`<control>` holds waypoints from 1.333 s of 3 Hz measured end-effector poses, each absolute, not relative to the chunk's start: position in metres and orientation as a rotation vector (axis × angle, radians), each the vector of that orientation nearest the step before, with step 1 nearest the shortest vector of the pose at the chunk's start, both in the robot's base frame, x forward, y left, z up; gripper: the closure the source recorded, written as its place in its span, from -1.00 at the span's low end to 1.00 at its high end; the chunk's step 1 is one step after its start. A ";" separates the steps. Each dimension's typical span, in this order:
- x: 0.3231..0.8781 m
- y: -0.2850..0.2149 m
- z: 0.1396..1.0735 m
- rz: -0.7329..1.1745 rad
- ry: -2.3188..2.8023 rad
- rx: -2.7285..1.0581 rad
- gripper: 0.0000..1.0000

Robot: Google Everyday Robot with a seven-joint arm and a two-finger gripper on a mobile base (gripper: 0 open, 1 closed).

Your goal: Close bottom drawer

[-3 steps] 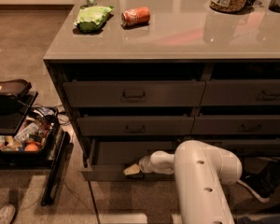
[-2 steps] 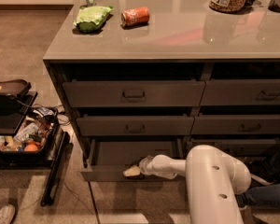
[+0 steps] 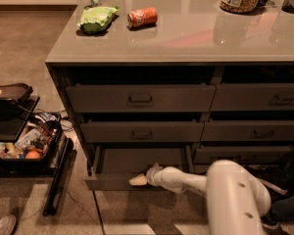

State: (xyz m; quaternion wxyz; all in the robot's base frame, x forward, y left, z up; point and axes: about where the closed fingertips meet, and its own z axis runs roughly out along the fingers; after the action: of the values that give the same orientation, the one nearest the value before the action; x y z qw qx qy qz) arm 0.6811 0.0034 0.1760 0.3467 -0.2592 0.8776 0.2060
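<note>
Showing, camera view: bottom drawer (image 3: 108, 182) pulled out from the cabinet (image 3: 209, 114), long axis left to right; gripper (image 3: 138, 180) rests at the front's top edge, near centre, grip state cannot be told; the cabinet lies straight behind, so closing calls for an inward push.
</note>
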 end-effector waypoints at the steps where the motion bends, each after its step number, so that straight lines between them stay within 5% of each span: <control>1: 0.685 0.022 0.196 0.588 2.232 -0.624 -1.00; 4: 0.689 0.026 0.194 0.489 2.208 -0.650 -1.00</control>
State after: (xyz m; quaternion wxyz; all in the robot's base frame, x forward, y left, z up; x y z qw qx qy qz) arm 0.6888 0.0256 0.1939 0.3841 -0.2549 0.8664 0.1920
